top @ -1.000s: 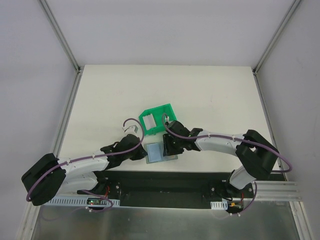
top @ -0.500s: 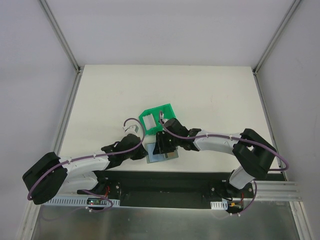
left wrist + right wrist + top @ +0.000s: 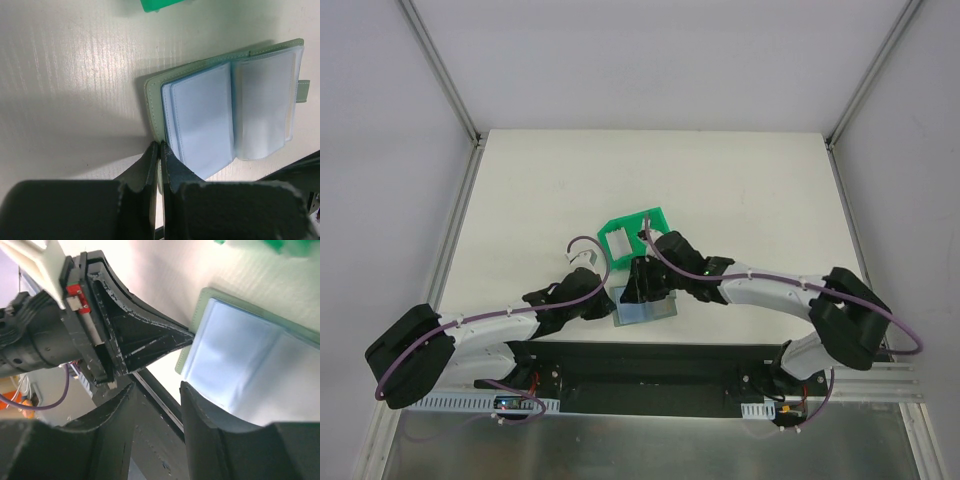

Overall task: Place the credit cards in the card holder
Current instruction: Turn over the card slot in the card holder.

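Top external: the card holder [image 3: 646, 309] lies open on the table [image 3: 740, 190], near edge, about centre, both arms converging on it. The green bin [image 3: 645, 218] sits just beyond it on the far side. The credit cards [image 3: 618, 243] are inside the bin (only a whitish patch from this height; the count is not readable).

Left wrist: the left gripper [image 3: 159, 148] is closed tight, its fingers pressed together. The tips meet the card holder's left cover about midway along its left edge. A thin pale-green line runs up the seam between the fingers, so the cover edge looks nipped there. The holder is spread flat with two leaves of clear pockets showing, bluish on the left and paler on the right. A small clasp tab sticks out at the right edge. No card is visible in the pockets. A sliver of the bin shows at the top of the frame.

Right wrist: the right gripper [image 3: 157, 407] hovers just above the holder's left leaf, its fingers partly apart. Only table and the dark edge strip show through the gap (nothing gripped). The left gripper's dark wedge comes in from the left, its point touching the holder's cover edge.
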Motion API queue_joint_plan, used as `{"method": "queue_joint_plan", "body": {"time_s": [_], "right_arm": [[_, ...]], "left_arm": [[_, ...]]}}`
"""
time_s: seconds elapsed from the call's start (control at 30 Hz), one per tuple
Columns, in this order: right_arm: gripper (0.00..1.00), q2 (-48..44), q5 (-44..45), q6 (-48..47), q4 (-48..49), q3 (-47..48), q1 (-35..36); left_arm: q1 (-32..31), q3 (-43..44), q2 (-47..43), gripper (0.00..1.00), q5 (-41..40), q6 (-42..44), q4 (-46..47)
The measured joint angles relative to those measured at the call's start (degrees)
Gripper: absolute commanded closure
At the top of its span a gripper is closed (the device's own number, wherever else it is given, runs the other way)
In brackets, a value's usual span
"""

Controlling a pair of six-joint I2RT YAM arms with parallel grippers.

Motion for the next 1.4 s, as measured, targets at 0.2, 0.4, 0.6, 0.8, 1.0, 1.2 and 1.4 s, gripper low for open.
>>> {"method": "queue_joint_plan", "body": {"time_s": [0.2,0.4,0.6,0.8,1.0,1.2,1.4], "right_arm": [[0.57,-8.35,9.14,-1.11,-9.07,-0.31,-1.2],[0.56,-8.61,11.1,-0.55,-14.25,-3.48,-1.49],[0.53,-10.56,10.1,2.27,-15.06,-6.91,-1.44],[0.52,-11.47,7.45,6.8,-11.74,-9.88,-1.36],[0.51,-11.26,6.05,11.82,-6.38,-13.7,-0.59],[0.51,-10.21,6.19,14.75,-2.69,-15.32,-0.11],[0.5,-9.42,7.19,15.37,-0.83,-15.3,-0.13]], "left_arm": [[0.0,-0.02,-0.11,1.0,0.0,-0.02,0.0],[0.0,-0.02,-0.13,1.0,0.0,-0.02,-0.02],[0.0,-0.02,-0.13,1.0,0.02,0.0,-0.02],[0.0,-0.02,-0.13,1.0,0.02,0.04,-0.02],[0.0,-0.02,-0.13,1.0,0.02,0.04,-0.02],[0.0,-0.02,-0.13,1.0,0.07,0.04,0.0],[0.0,-0.02,-0.13,1.0,0.09,0.04,0.02]]}}
